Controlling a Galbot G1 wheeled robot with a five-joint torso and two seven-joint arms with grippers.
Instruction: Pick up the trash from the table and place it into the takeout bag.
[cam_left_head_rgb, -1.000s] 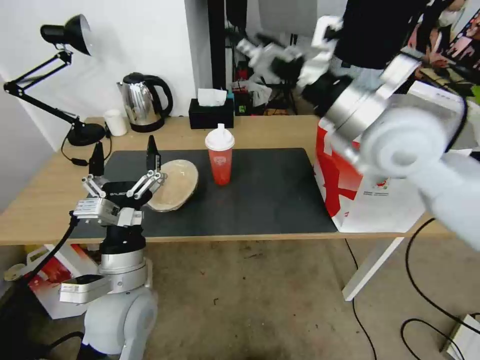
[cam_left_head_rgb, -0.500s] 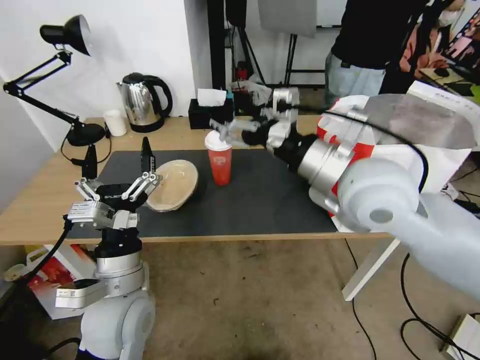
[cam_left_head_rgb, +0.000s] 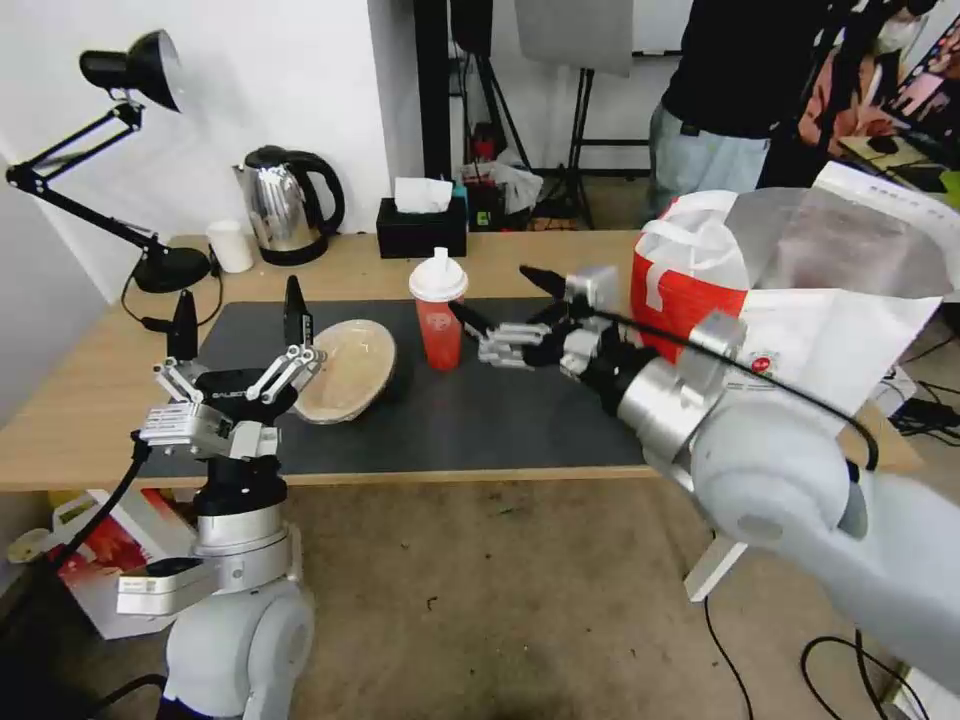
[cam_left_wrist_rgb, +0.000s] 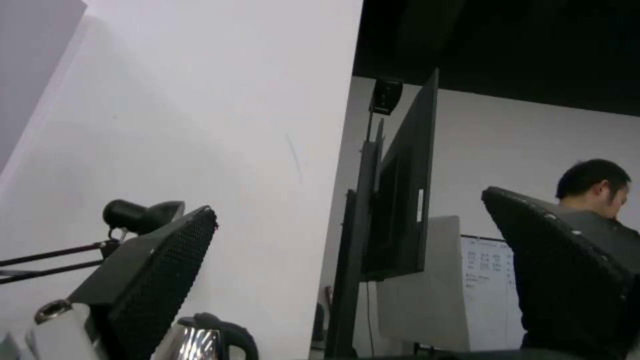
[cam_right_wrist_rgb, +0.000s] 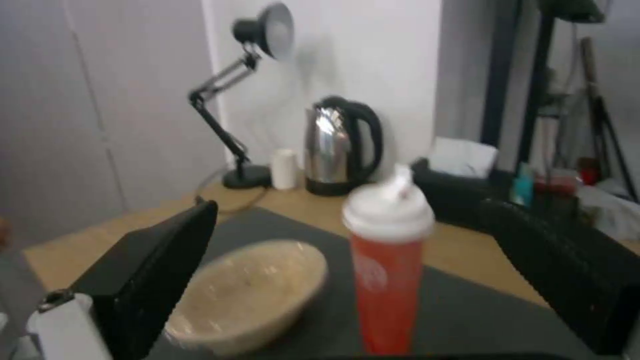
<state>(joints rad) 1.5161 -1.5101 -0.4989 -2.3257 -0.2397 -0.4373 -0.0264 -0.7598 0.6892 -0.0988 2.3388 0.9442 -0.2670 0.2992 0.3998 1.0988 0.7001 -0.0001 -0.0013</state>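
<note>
On the far left of the counter (cam_left_head_rgb: 80, 420) stands a black lamp (cam_left_head_rgb: 130, 70), with a small white mug (cam_left_head_rgb: 232, 245) and a steel kettle (cam_left_head_rgb: 285, 205) behind the mat (cam_left_head_rgb: 520, 400). The left tool (cam_left_head_rgb: 240, 315) points up at the left end of the mat, wide open, and it has hold of nothing. Its right finger (cam_left_head_rgb: 294, 310) is much higher than the tan bowl (cam_left_head_rgb: 345, 372), which lies tilted on the mat.

To the right of the bowl stands the red cup (cam_left_head_rgb: 439, 320) with its white lid, upright on the mat. A black tissue box (cam_left_head_rgb: 422, 228) is behind it on the wood. In the right wrist view the cup (cam_right_wrist_rgb: 389, 265) is between the two black fingers and the bowl (cam_right_wrist_rgb: 250, 292) is beside it.

The right tool (cam_left_head_rgb: 495, 300) reaches in from the right, high over the mat, open wide and holding nothing. Its tips are still short of the cup, and higher up.

At the right end of the counter stands the bag (cam_left_head_rgb: 790, 300), white and red, with its mouth open and the foil lining to see.
</note>
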